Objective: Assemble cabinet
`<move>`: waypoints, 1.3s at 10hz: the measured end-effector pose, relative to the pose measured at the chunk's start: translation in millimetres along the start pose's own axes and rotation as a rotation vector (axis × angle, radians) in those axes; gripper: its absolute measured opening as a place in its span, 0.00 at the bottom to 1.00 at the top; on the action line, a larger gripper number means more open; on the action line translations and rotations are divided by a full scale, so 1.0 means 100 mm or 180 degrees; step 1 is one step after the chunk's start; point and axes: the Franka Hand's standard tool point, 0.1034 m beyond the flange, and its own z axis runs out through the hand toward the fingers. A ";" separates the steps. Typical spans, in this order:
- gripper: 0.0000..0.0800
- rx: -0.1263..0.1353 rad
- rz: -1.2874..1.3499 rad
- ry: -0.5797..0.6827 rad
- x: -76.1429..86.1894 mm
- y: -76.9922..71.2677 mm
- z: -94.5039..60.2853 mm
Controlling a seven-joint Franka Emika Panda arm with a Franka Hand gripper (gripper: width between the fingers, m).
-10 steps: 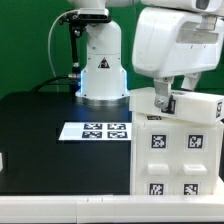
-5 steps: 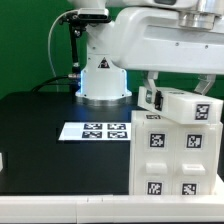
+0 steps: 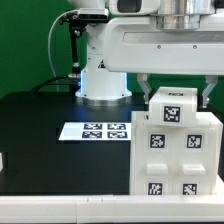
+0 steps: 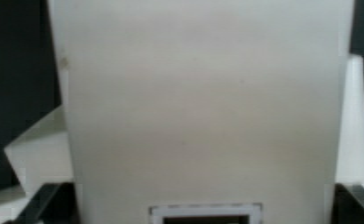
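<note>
No words, brands or numbers can be read anywhere; the only signs are a warning triangle on the robot's base and black-and-white square fiducial tags, printed on the cabinet (image 3: pixel 177 150), on the smaller white block (image 3: pixel 174 108) atop it, and on the marker board (image 3: pixel 97 131).

This is looking like a robotics lab. A marker board (image 3: pixel 95 130) is lying on a black table (image 3: pixel 40 130); green screening (image 3: pixel 25 40) is hanging behind.

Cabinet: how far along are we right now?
Done: the cabinet stands upright on the table, right of the marker board in the exterior view. In hand: a smaller white tagged piece sits on top, the gripper straddling it. Left: whether it is fully seated cannot be told.
</note>
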 end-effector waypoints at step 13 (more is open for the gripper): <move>0.69 0.0465 0.4738 -0.0141 0.03 -0.03 0.03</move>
